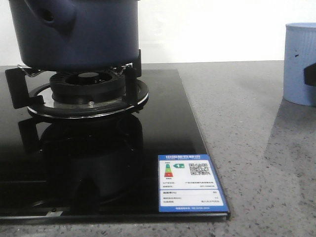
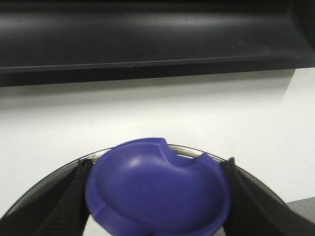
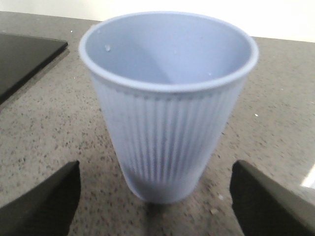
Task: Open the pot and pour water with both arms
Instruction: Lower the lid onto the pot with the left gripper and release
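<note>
The pot (image 1: 74, 32) sits on the burner (image 1: 89, 91) at my left; my left gripper (image 2: 157, 196) pinches its purple lid knob (image 2: 157, 194) squarely between both fingers; my right gripper (image 3: 155, 196), spread wide, has the ribbed cup (image 3: 167, 103) dead ahead between its fingers, not touching.

Front cam sits low, near tabletop (image 1: 247, 123) level, facing forward, close to the stove (image 1: 98, 163); pot (image 1: 74, 34) cropped at top, cup (image 1: 299, 64) cut by the right edge. Left wrist cam: very close over a purple knob (image 2: 157, 191) between the left end effector fingers (image 2: 69, 201), facing a white wall. Right wrist cam: close, angled down at the cup (image 3: 167, 108) just ahead of the right end effector (image 3: 157, 206). Front and right wrist views share cup, tabletop and stove edge.
</note>
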